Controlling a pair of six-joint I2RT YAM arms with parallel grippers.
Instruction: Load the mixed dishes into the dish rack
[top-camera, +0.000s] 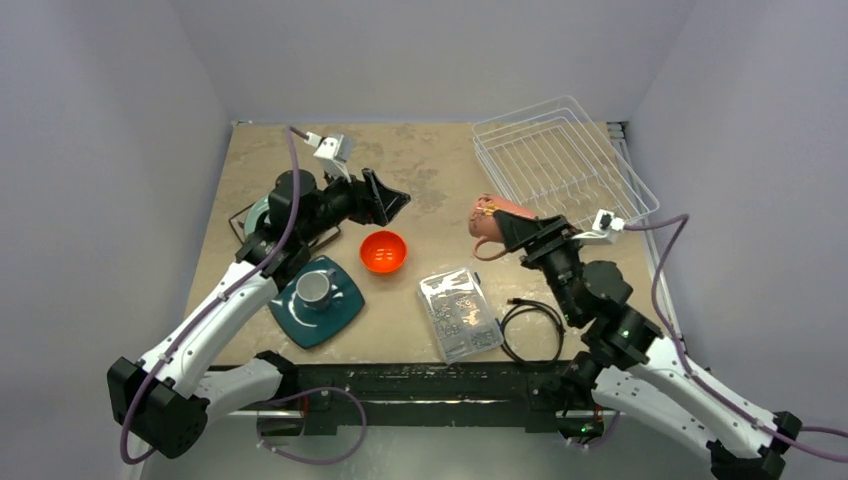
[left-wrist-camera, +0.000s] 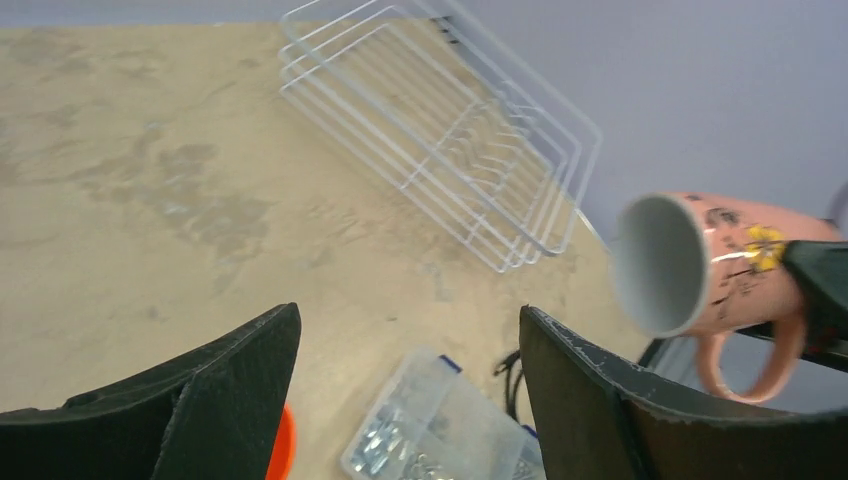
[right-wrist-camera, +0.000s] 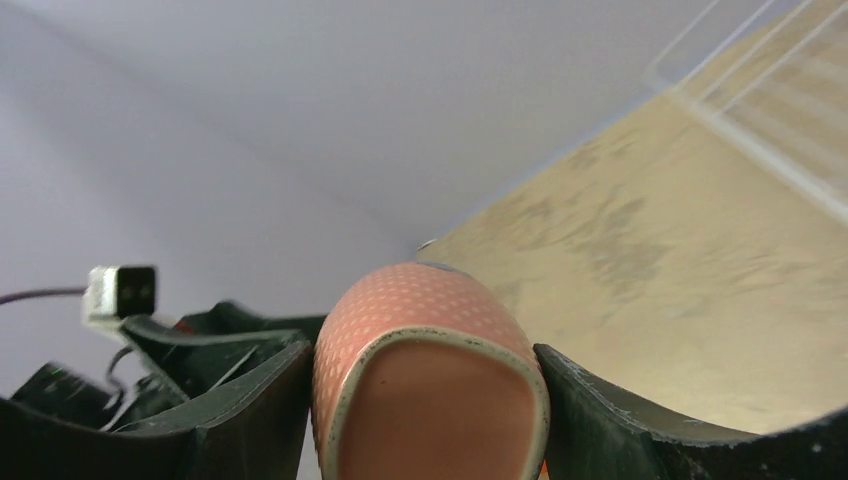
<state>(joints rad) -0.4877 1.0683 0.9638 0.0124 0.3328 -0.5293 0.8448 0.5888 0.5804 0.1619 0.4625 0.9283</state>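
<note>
Your right gripper (top-camera: 503, 232) is pinching the pink cup (top-camera: 492, 215) across its body, one finger on each side, with the cup lying on its side. The open mouth faces the left arm and the handle hangs below, a grip that probably suits tipping it into the rack. The cup is off the table, just beside the near left corner of the dish rack (top-camera: 565, 165), which has no dishes in it. The right arm reaches forward and inward from its base, elbow bent and wrist aimed across the table. Your left gripper (top-camera: 392, 198) is spread wide with nothing between its fingers. It hovers past the orange bowl (top-camera: 384, 251) and points toward the cup, and that arm is stretched well forward with a raised elbow. The small grey mug (top-camera: 316, 288) sits upright on the dark teal square plate (top-camera: 335, 318) near the left arm, likely just where they were laid out. A pale green plate (top-camera: 258, 214) peeks out beneath the left arm, but it is too hidden for you to judge how it lies.
</note>
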